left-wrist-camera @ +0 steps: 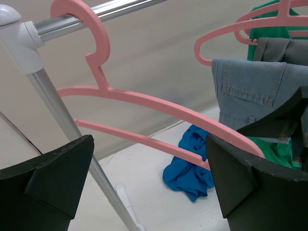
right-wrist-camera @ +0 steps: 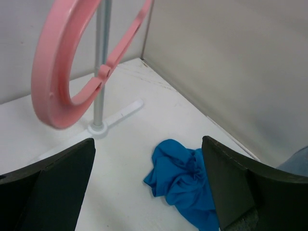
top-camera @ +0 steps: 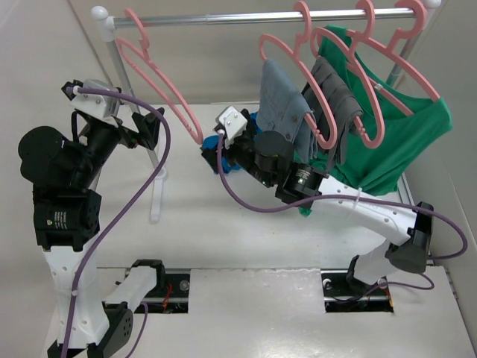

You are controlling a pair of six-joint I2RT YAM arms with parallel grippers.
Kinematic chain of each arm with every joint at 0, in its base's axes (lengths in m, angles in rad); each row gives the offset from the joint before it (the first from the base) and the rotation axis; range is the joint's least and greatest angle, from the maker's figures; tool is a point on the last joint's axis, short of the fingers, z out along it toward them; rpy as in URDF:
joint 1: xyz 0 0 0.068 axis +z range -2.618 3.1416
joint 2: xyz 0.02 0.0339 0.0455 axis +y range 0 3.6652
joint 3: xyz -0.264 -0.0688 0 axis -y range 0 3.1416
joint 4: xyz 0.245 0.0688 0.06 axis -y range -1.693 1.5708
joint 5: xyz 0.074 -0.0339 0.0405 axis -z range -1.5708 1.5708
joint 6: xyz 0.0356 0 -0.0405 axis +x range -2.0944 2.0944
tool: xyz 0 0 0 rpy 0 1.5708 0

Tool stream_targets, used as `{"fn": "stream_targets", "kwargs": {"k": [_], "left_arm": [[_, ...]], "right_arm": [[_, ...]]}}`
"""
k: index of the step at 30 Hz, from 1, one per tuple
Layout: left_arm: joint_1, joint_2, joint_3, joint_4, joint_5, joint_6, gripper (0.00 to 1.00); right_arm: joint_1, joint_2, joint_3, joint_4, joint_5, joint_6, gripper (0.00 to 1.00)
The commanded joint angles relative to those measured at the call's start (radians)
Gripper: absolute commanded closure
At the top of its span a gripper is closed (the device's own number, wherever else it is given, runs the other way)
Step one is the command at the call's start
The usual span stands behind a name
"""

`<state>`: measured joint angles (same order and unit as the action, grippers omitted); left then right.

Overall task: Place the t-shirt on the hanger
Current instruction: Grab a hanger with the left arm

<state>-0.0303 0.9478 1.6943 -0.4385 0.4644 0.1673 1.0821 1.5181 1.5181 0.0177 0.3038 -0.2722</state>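
Observation:
The blue t-shirt (right-wrist-camera: 185, 178) lies crumpled on the white table, under the rail; it also shows in the left wrist view (left-wrist-camera: 190, 168) and partly in the top view (top-camera: 223, 165). The bare pink hanger (top-camera: 160, 74) hangs by its hook at the left end of the rail; it crosses the left wrist view (left-wrist-camera: 144, 101), and its rounded end shows in the right wrist view (right-wrist-camera: 57, 72). My left gripper (top-camera: 151, 128) is open and empty beside the rack post, facing the hanger (left-wrist-camera: 149, 159). My right gripper (top-camera: 212, 155) is open and empty high above the table.
The metal rail (top-camera: 261, 16) stands on a post (top-camera: 141, 119) with a white foot (right-wrist-camera: 115, 118). Further right hang a denim garment (top-camera: 283, 104), a grey garment (top-camera: 335, 97) and a green shirt (top-camera: 402, 134) on pink hangers. Walls close the back and sides.

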Motion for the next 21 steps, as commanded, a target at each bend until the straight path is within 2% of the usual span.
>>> {"fn": "stream_targets", "kwargs": {"k": [1, 10, 15, 21], "left_arm": [[0.007, -0.009, -0.002, 0.041, 0.010, 0.001, 0.00], [0.007, -0.009, 0.008, 0.064, -0.036, -0.020, 0.00], [0.007, -0.043, 0.008, 0.118, -0.067, -0.110, 0.00], [0.007, -0.043, 0.030, 0.060, 0.011, -0.129, 0.00]], "right_arm": [[0.036, -0.068, -0.047, 0.126, -0.052, -0.024, 0.04], [0.114, -0.091, -0.053, 0.166, 0.003, -0.110, 0.04], [0.114, -0.062, 0.008, 0.189, -0.034, -0.119, 0.04], [0.114, -0.030, 0.044, 0.257, -0.057, -0.130, 0.04]]}}
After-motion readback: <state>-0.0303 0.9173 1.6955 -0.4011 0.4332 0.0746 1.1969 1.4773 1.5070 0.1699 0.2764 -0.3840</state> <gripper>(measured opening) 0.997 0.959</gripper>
